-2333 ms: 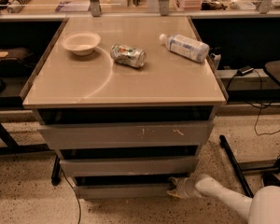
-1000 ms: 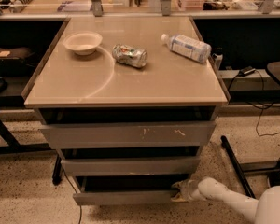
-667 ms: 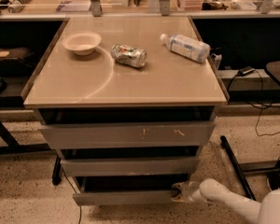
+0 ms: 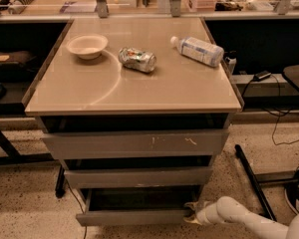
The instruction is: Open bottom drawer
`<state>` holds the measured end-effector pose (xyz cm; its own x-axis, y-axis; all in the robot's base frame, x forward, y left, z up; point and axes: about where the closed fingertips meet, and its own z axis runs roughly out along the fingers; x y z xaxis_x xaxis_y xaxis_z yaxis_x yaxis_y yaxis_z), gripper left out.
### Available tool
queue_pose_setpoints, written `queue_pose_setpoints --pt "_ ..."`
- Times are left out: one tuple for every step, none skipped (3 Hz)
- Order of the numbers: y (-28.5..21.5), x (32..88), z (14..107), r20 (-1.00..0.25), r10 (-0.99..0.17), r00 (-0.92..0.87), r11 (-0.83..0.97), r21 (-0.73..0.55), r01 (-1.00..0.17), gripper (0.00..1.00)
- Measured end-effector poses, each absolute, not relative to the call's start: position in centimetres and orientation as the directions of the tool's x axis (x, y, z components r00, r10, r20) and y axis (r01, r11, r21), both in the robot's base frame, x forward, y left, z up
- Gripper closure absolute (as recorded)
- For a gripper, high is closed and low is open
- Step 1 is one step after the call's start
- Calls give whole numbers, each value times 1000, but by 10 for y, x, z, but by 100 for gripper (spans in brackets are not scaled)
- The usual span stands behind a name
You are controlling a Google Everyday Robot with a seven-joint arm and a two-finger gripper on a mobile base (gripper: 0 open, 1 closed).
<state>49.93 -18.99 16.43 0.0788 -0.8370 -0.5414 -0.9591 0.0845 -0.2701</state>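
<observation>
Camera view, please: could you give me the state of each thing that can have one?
bottom drawer: pulled partly out
middle drawer: pushed in
top drawer: pushed in
bowl: upright
can: lying on its side
bottle: lying on its side
end effector: at bottom drawer's right front corner

The arm (image 4: 251, 224) behind the gripper (image 4: 193, 214) – at the bottom drawer (image 4: 134, 216), right corner – is cut off.

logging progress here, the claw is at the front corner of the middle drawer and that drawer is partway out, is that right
Not quite: it is the bottom drawer, not the middle one. The camera view shows the claw low down at that drawer's front corner, and that drawer is partway out.
</observation>
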Motion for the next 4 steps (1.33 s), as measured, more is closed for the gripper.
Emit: queue_pose_setpoints --pt "-207 490 169 -508 -855 106 54 -290 -956 100" --pt "-219 484 172 -483 -868 117 40 -302 -952 100" --pt "-219 484 172 -483 -868 117 40 -302 -952 81" --pt "-219 484 172 -483 -868 117 40 -302 -952 59"
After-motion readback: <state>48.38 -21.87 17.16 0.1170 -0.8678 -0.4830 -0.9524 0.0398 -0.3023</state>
